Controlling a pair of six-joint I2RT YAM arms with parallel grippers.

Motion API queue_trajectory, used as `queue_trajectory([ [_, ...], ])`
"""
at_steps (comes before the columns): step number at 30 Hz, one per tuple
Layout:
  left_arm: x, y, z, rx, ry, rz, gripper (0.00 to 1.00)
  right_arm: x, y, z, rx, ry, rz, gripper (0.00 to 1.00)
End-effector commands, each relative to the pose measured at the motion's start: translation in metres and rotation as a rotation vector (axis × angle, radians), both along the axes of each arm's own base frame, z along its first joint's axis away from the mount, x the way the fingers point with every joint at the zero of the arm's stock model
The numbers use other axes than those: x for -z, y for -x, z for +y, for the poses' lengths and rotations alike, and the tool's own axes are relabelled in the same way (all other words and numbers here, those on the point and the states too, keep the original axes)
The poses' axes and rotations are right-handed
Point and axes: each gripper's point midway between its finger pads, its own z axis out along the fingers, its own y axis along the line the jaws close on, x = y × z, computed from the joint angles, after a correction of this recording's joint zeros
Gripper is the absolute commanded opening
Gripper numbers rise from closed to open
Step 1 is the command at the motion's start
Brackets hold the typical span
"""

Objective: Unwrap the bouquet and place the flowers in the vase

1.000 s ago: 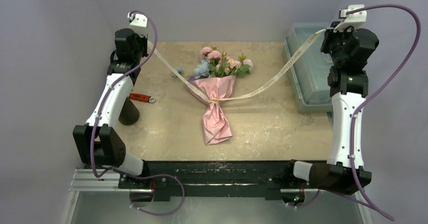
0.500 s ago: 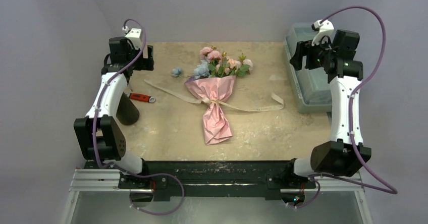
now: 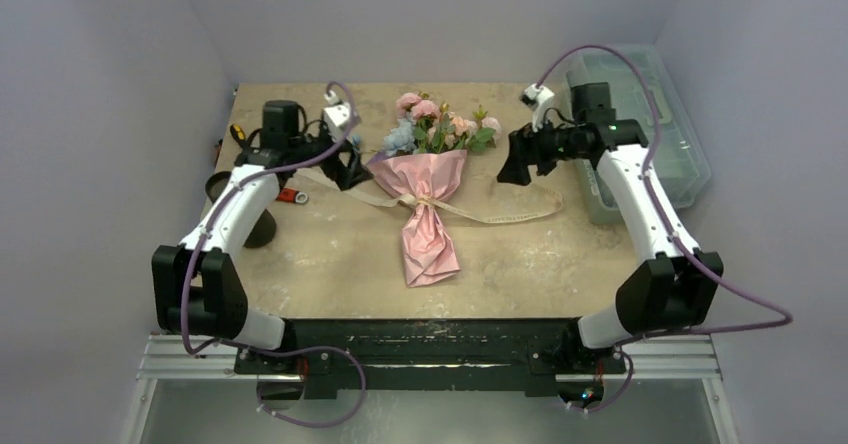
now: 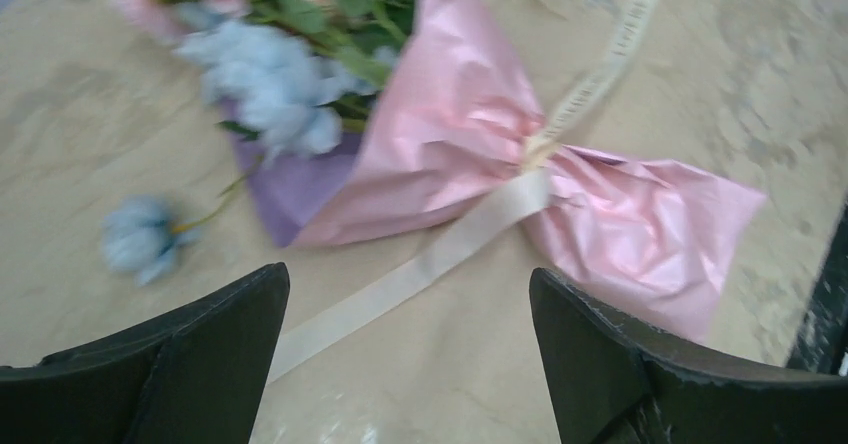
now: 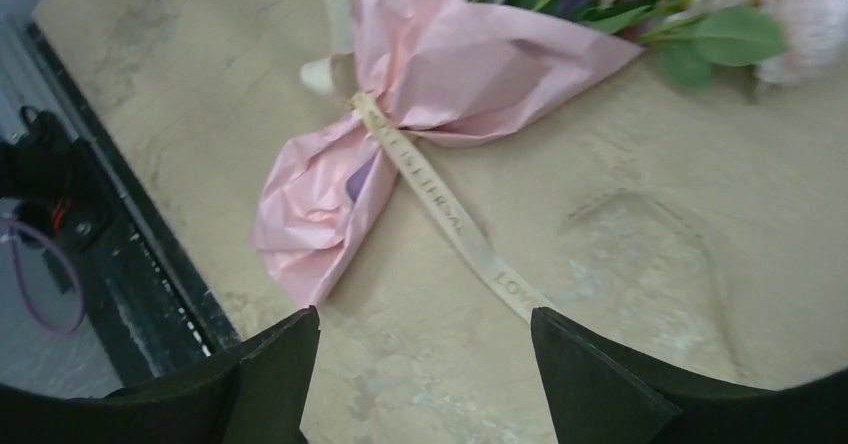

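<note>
The bouquet (image 3: 430, 199) lies mid-table in pink paper with lilac lining, its flowers (image 3: 440, 129) pointing to the far side. Its cream ribbon (image 3: 500, 212) is still wrapped round the waist, with both ends trailing loose on the table. My left gripper (image 3: 352, 169) hovers open just left of the bouquet (image 4: 470, 134), above the ribbon (image 4: 420, 269). My right gripper (image 3: 512, 162) hovers open to the right of the bouquet (image 5: 420, 74), over the printed ribbon (image 5: 440, 209). One pale-blue flower (image 4: 140, 244) lies apart. The dark vase (image 3: 258, 229) stands at the left, partly behind my left arm.
A clear lidded plastic box (image 3: 650, 134) sits at the right edge. A red-handled tool (image 3: 290, 195) lies near the vase, and a yellow-black item (image 3: 237, 132) sits at the far left. The black rail (image 5: 130, 264) runs along the near table edge.
Both grippers opened and let go of the ribbon ends, which dropped onto the table. Both arms then swung inward and down to either side of the bouquet.
</note>
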Motion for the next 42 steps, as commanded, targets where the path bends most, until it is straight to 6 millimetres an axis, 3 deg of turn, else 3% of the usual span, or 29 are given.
queue_trajectory([
  [1, 0.013, 0.044, -0.068, 0.346, -0.080, -0.151, 0.87, 0.027, 0.004, 0.054, -0.142, -0.078, 0.070, 0.79],
  [6, 0.045, 0.057, -0.096, 0.487, -0.212, -0.237, 0.79, 0.060, -0.003, 0.097, -0.208, -0.102, 0.144, 0.71],
  [13, 0.070, 0.059, -0.120, 0.584, -0.314, -0.315, 0.69, 0.110, -0.007, 0.125, -0.242, -0.078, 0.205, 0.69],
  [17, 0.085, 0.058, -0.126, 0.620, -0.367, -0.320, 0.62, 0.133, -0.009, 0.132, -0.254, -0.049, 0.227, 0.71],
  [26, 0.106, 0.042, -0.127, 0.571, -0.405, -0.304, 0.58, 0.171, -0.014, 0.141, -0.255, -0.004, 0.245, 0.71],
  [34, 0.120, 0.041, -0.118, 0.544, -0.451, -0.273, 0.39, 0.200, -0.010, 0.136, -0.263, 0.043, 0.267, 0.67],
  [37, 0.126, 0.043, -0.114, 0.543, -0.468, -0.254, 0.26, 0.205, -0.011, 0.134, -0.253, 0.058, 0.262, 0.51],
  [42, 0.136, 0.049, -0.104, 0.546, -0.507, -0.222, 0.01, 0.199, -0.012, 0.134, -0.266, 0.060, 0.255, 0.08],
])
